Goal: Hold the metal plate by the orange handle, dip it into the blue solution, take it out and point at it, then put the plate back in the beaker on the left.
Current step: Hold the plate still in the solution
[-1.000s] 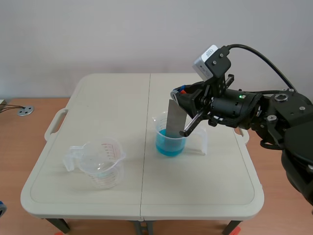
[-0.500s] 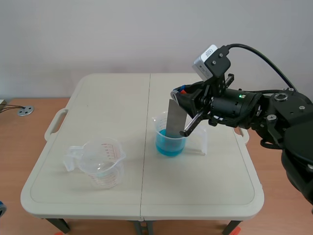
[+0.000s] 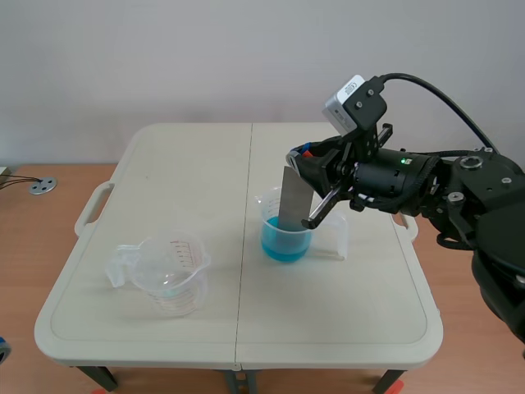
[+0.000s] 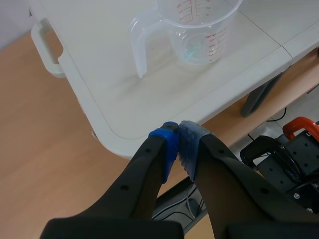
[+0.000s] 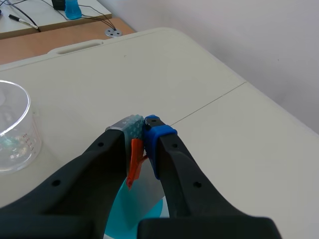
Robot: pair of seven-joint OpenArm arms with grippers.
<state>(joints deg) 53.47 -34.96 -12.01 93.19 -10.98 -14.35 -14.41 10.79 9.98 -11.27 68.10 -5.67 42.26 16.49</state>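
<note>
We see the pale counter (image 3: 164,164) carrying the beaker of blue solution (image 3: 285,238) near its middle. The clear beaker (image 3: 171,275) stands well to the left of it, nearer the robot. Just above it, the right gripper (image 3: 302,156) is clamped on the orange handle (image 5: 134,162) of the metal plate (image 3: 289,201). The plate's long axis is nearly upright, handle end up and lower end inside the beaker of blue solution. Farther left, off the counter's edge, the left gripper (image 4: 178,137) has its pads pressed together on nothing.
</note>
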